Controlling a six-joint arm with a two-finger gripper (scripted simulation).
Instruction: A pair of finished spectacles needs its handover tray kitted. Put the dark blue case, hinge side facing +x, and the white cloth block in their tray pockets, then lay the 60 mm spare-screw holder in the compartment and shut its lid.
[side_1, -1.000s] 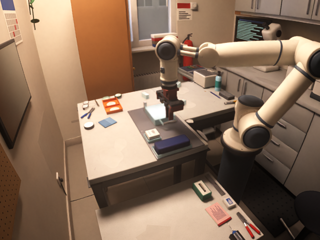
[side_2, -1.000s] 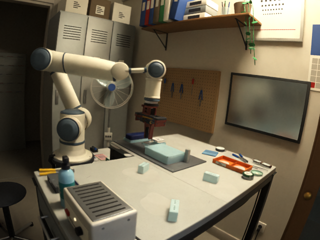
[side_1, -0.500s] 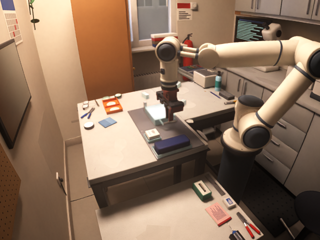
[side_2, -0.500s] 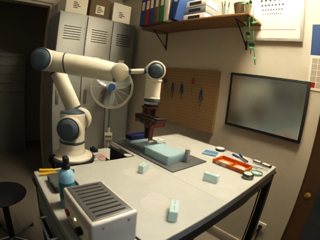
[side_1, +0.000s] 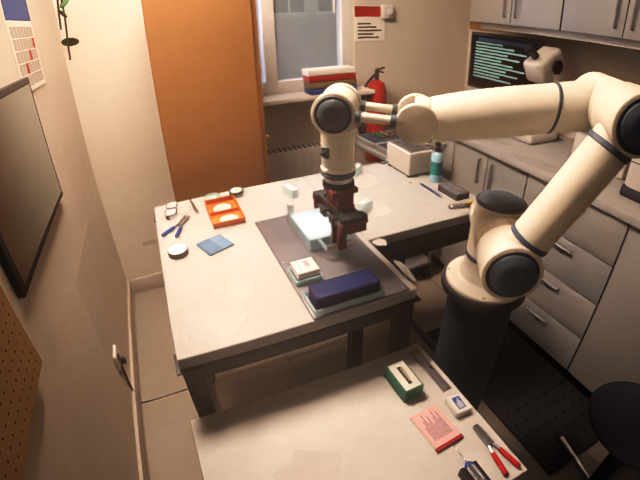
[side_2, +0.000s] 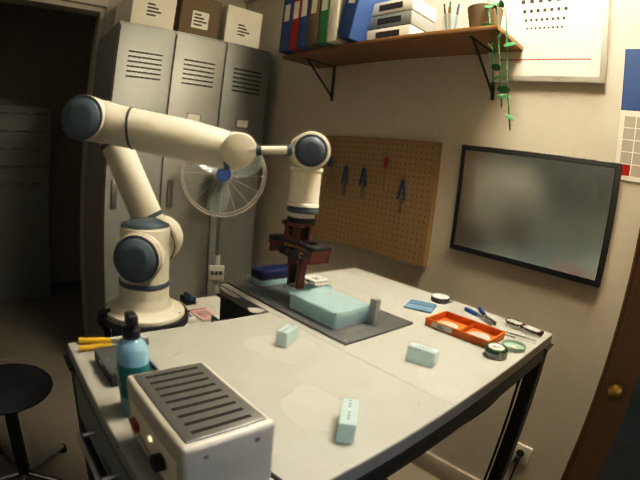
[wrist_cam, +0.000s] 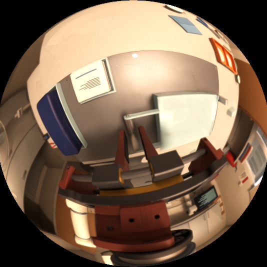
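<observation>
The compartment's inside is hidden under its pale teal lid (side_1: 310, 227) (side_2: 328, 306) (wrist_cam: 186, 117), which lies flat on the box at the far end of the grey mat. A thin handle bar (wrist_cam: 131, 130) juts from the lid's edge. My gripper (side_1: 340, 242) (side_2: 296, 281) (wrist_cam: 133, 140) stands over that handle, narrowly set and empty. The dark blue case (side_1: 344, 287) (side_2: 269, 272) (wrist_cam: 58, 123) lies in its tray pocket at the mat's near end. The white cloth block (side_1: 304, 267) (side_2: 317, 279) (wrist_cam: 90, 81) sits in the smaller pocket beside it.
A grey vented machine (side_2: 199, 421) sits on the bench corner by a teal bottle (side_2: 132, 356). Three pale teal blocks (side_2: 286, 335) (side_2: 422, 354) (side_2: 347, 413) lie loose on the table. An orange tray (side_1: 224, 211) and small tools sit at the far end.
</observation>
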